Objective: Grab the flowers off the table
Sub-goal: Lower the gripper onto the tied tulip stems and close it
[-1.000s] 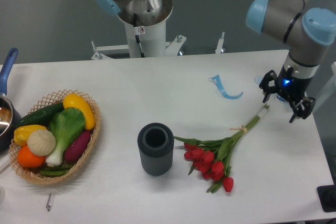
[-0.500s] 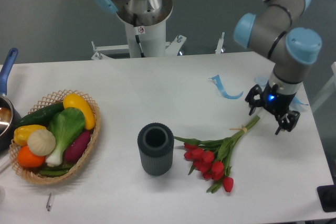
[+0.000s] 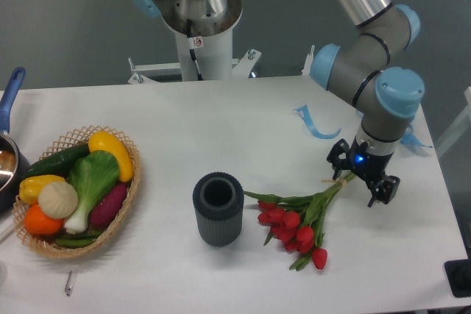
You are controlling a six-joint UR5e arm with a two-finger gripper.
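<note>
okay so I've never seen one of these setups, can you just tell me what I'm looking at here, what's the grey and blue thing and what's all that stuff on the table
The grey and blue thing is a robot arm with joints. One fixed camera looks down at it from the front of the table. At the arm's tip is a two-finger gripper, open and holding nothing. It is right over the stem ends of the flowers, a bunch of red tulips lying flat on the table. Also on the table: a dark ribbed cup beside the blooms, a wicker basket of vegetables on the left, a blue strip near the back, and part of a pot at the left edge.
</note>
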